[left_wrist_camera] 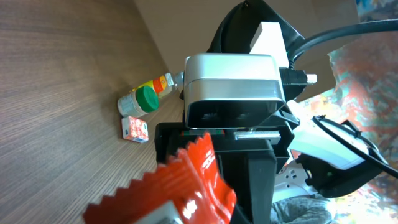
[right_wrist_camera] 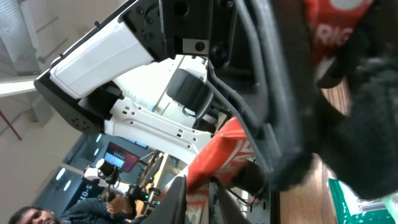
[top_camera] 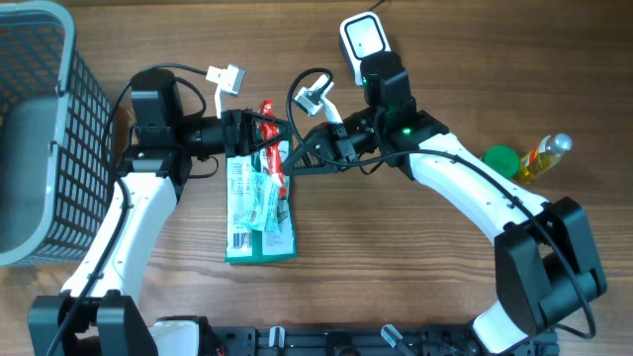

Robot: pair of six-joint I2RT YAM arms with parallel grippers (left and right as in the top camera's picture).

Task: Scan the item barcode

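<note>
Two arms met above a brown, wood-grain worktop (top_camera: 415, 287), matte and streaked lengthwise, a little short of its far edge. Beyond it, in the right wrist view, the room showed pale walls, a high ceiling and a glowing screen (right_wrist_camera: 118, 155).

A grey plastic basket (top_camera: 84, 119) with a fine lattice wall stood at the worktop's left edge. A white scanner (top_camera: 363, 40), dark-faced and rounded at the corners, sat at the far edge.

The red packet (top_camera: 267, 117), glossy foil with a zigzag-cut end, hung clear of the surface between the arms, and the left gripper (top_camera: 252, 129) was clenched on it. Whether the right gripper (top_camera: 294, 148) was gripping it or loose I could not tell.

Under them lay a flat green pack (top_camera: 259, 232), crinkled and shiny. Toward the right edge were a green-capped bottle (top_camera: 501, 158) and, just beside it, a slim yellow bottle (top_camera: 544, 153).
</note>
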